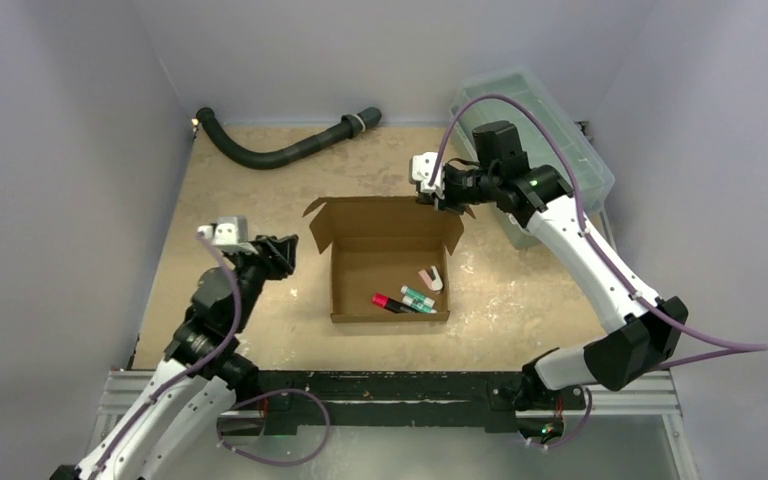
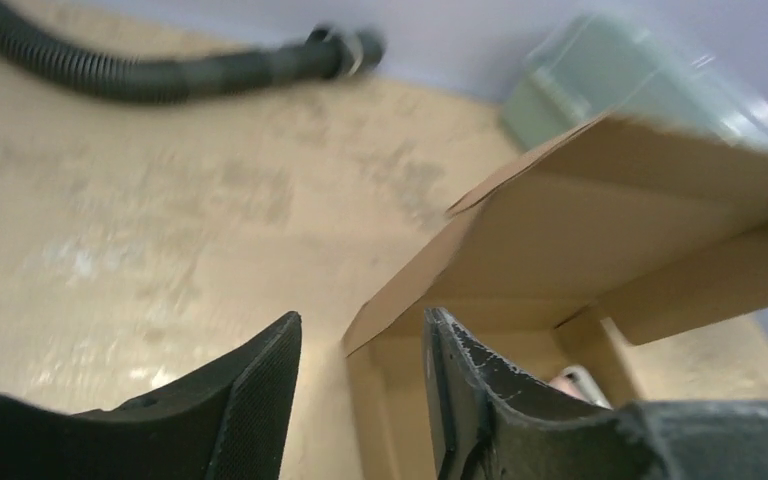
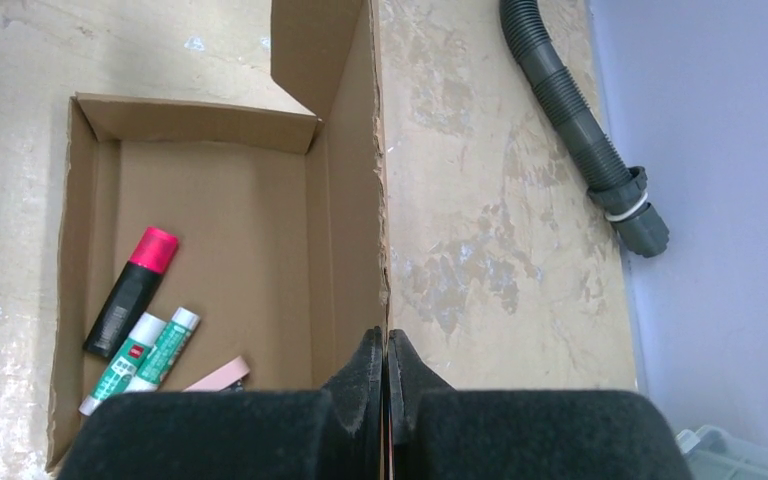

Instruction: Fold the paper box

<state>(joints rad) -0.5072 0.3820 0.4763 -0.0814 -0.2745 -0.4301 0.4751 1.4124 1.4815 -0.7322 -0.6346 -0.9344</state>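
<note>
The paper box [image 1: 385, 262] is plain brown cardboard, open-topped in the middle of the table, its lid panel standing upright along the far side with small side flaps. Inside lie a red-capped black marker [image 1: 390, 302], two green-and-white glue sticks [image 1: 420, 297] and a pink item [image 1: 430, 277]. My right gripper [image 1: 430, 195] is shut on the lid's top edge near its right corner; in the right wrist view the cardboard edge [image 3: 381, 200] runs straight into the closed right gripper [image 3: 385, 336]. My left gripper [image 1: 285, 250] hangs open just left of the box. In its wrist view the left gripper [image 2: 362, 315] holds nothing, with the box's corner [image 2: 600, 230] ahead.
A black corrugated hose [image 1: 280, 150] lies along the far edge of the table. A clear greenish plastic bin [image 1: 550, 130] stands at the far right, behind my right arm. Grey walls close in the table on three sides.
</note>
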